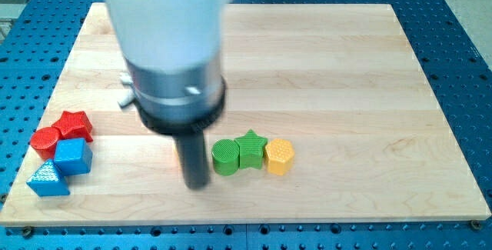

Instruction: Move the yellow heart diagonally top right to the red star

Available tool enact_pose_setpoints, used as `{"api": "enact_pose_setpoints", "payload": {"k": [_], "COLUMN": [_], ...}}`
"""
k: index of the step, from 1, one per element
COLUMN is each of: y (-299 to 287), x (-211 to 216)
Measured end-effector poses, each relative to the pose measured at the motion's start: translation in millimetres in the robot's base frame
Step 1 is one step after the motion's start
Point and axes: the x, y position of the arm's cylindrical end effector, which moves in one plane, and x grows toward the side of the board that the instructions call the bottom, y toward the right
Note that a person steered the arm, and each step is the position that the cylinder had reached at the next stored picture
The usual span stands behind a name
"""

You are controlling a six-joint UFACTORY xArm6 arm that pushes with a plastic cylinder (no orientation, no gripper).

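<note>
My tip (197,185) is moving fast just over or along the wooden board (346,65), low and left of centre. A thin yellowish sliver (176,156) shows at the rod's left edge; most of that thing is hidden behind the rod, so I cannot tell its shape. No yellow heart shows clearly. The red star (74,125) lies near the view's left edge, far to the left of my tip and a little higher.
A red cylinder (44,138), a blue cube (73,156) and a blue triangle (48,179) cluster with the red star. Right of my tip, a green cylinder (225,158), a green star (250,150) and a yellow hexagon (279,156) sit in a touching row.
</note>
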Motion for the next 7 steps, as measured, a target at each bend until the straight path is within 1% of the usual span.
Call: {"api": "enact_pose_setpoints", "payload": {"k": [1, 2, 3, 4, 5, 6, 7], "y": [-32.2, -47.8, -52.0, -96.7, -106.9, -177.6, -92.5], "x": [-71.1, -127.5, -146.4, -180.9, -157.7, -171.8, -217.4]}}
